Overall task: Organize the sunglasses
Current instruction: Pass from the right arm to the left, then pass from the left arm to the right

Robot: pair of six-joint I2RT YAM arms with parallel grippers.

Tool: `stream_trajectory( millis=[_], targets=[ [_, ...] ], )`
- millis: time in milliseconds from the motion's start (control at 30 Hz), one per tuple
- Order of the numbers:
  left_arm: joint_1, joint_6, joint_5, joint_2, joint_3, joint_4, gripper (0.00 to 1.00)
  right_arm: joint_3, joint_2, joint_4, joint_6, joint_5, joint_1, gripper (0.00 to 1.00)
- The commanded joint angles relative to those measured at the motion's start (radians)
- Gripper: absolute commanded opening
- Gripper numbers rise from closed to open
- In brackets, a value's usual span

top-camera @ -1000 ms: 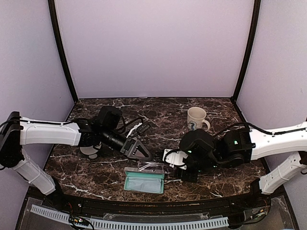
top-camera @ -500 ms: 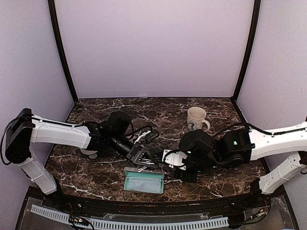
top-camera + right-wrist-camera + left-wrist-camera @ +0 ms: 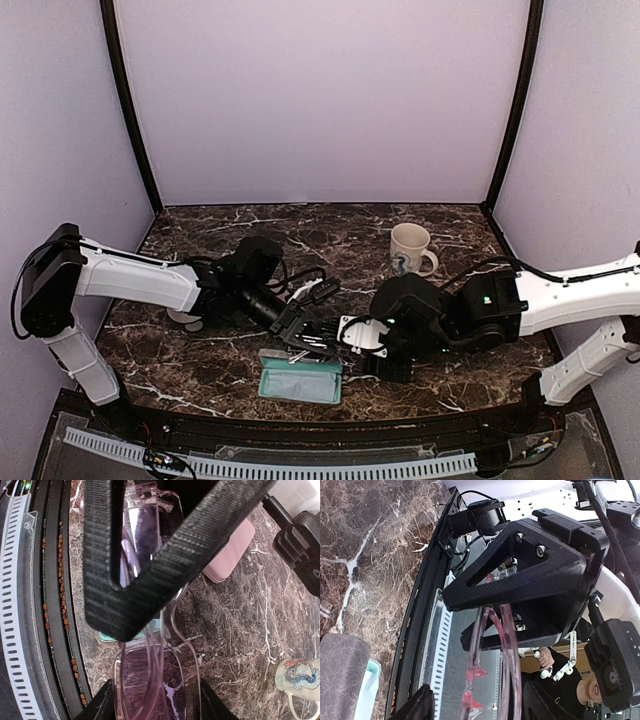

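The sunglasses (image 3: 150, 680) have a translucent pink frame with tinted lenses. My right gripper (image 3: 155, 707) is shut on them, a lens wedged between its two fingers, well above the table. In the top view both grippers meet over the table's front middle: left gripper on the left, right gripper (image 3: 352, 336) on the right. In the left wrist view the pink frame (image 3: 492, 645) runs between my left gripper's (image 3: 480, 707) fingers, with a gap showing on the left side. The left gripper is open around the frame. The right gripper's black triangular finger (image 3: 520, 565) crosses above.
An open teal case (image 3: 300, 382) lies just in front of the grippers. A pink case (image 3: 230, 550) lies behind them and the teal case's grey lid (image 3: 340, 670) is near the left gripper. A white patterned mug (image 3: 410, 247) stands at the back right. The table's front edge (image 3: 300, 420) is close.
My left arm has swung right to the sunglasses held by the right gripper, and its jaws have narrowed around the frame. The right gripper has barely moved.
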Motion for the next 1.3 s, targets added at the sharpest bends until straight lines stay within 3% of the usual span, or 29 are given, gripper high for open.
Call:
stream_trajectory(
  millis=[0, 233, 333, 433, 667, 767, 1267],
  targets=[
    [-0.008, 0.029, 0.010, -0.025, 0.024, 0.011, 0.59, 0.006, -0.012, 0.072, -0.009, -0.039, 0.014, 0.24],
    [-0.005, 0.074, 0.005, -0.047, 0.023, -0.028, 0.49, 0.001, -0.043, 0.067, -0.009, -0.090, 0.014, 0.24],
    [-0.003, 0.086, 0.006, -0.054, 0.023, -0.035, 0.62, 0.000, -0.059, 0.066, -0.009, -0.111, 0.014, 0.23],
    [-0.001, 0.093, 0.012, -0.066, 0.022, -0.036, 0.66, 0.002, -0.067, 0.053, -0.009, -0.109, 0.014, 0.23],
    [-0.001, 0.137, 0.049, -0.061, 0.051, -0.108, 0.58, 0.007, -0.046, 0.037, -0.010, -0.104, 0.014, 0.23],
    [-0.002, 0.135, 0.073, -0.054, 0.062, -0.115, 0.49, 0.012, -0.033, 0.031, -0.013, -0.098, 0.015, 0.23],
    [-0.004, 0.156, 0.094, -0.032, 0.066, -0.182, 0.36, 0.045, 0.022, 0.036, -0.036, -0.081, 0.014, 0.24]
  ],
)
